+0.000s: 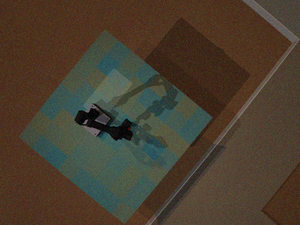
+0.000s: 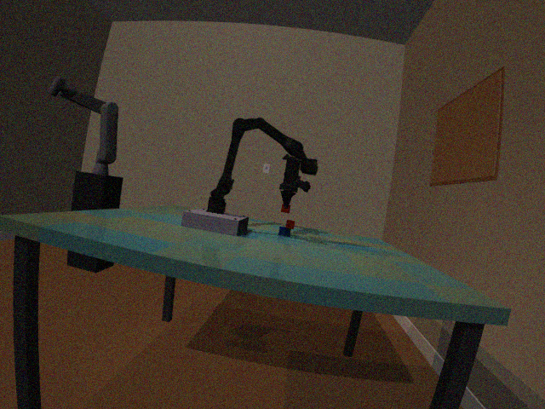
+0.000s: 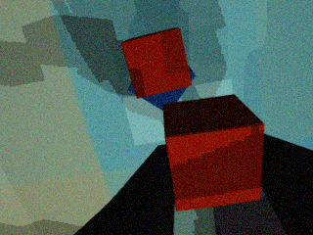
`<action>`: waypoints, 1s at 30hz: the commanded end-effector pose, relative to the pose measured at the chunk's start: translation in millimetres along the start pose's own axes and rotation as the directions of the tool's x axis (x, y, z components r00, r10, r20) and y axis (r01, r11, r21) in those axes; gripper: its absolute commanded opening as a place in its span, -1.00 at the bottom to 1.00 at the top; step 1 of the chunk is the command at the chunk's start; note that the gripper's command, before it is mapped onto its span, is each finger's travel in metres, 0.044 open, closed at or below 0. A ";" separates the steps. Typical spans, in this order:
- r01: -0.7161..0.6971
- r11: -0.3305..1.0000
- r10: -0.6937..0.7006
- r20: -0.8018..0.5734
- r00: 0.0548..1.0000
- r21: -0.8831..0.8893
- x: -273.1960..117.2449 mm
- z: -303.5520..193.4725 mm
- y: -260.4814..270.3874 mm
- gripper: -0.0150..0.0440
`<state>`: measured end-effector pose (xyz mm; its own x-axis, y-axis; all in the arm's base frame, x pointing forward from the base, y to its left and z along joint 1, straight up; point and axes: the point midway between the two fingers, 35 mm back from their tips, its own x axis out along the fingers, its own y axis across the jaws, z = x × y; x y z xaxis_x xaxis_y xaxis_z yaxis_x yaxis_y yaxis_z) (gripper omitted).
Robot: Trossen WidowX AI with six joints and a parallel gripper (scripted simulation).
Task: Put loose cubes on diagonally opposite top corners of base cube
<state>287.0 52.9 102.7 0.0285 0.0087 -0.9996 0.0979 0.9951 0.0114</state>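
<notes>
The blue base cube point(image 2: 284, 231) point(image 3: 163, 101) stands on the table. One red cube point(image 2: 290, 224) point(image 3: 156, 64) rests on it, set toward the right in the exterior view and turned relative to it in the wrist view. My gripper point(image 2: 285, 205) point(image 3: 209, 148) is shut on the other red cube point(image 2: 285, 209) point(image 3: 215, 168), holding it above the base cube with a visible gap and roughly level. In the top view the arm hides most of the cubes; a speck of red point(image 1: 129, 128) shows beside the gripper, and I cannot tell which cube it is.
The patchwork table point(image 1: 96, 181) point(image 2: 246, 264) carries the arm and a pale mounting block point(image 1: 94, 131) point(image 2: 211, 221) to the left of the cubes. Arm shadows fall across the tabletop. Another robot arm point(image 2: 108, 132) stands on a dark pedestal beyond the table.
</notes>
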 end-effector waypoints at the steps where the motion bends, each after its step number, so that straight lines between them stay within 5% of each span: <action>1: 0.001 0.998 -0.001 0.001 1.000 -0.055 1.1 -7.1 9.1 -0.14; 30: 0.001 0.996 -0.001 0.001 1.000 -0.087 32.1 -12.3 15.0 -0.14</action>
<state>277.6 69.8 71.6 0.0306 0.0098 -0.9995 0.0149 0.9998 0.0103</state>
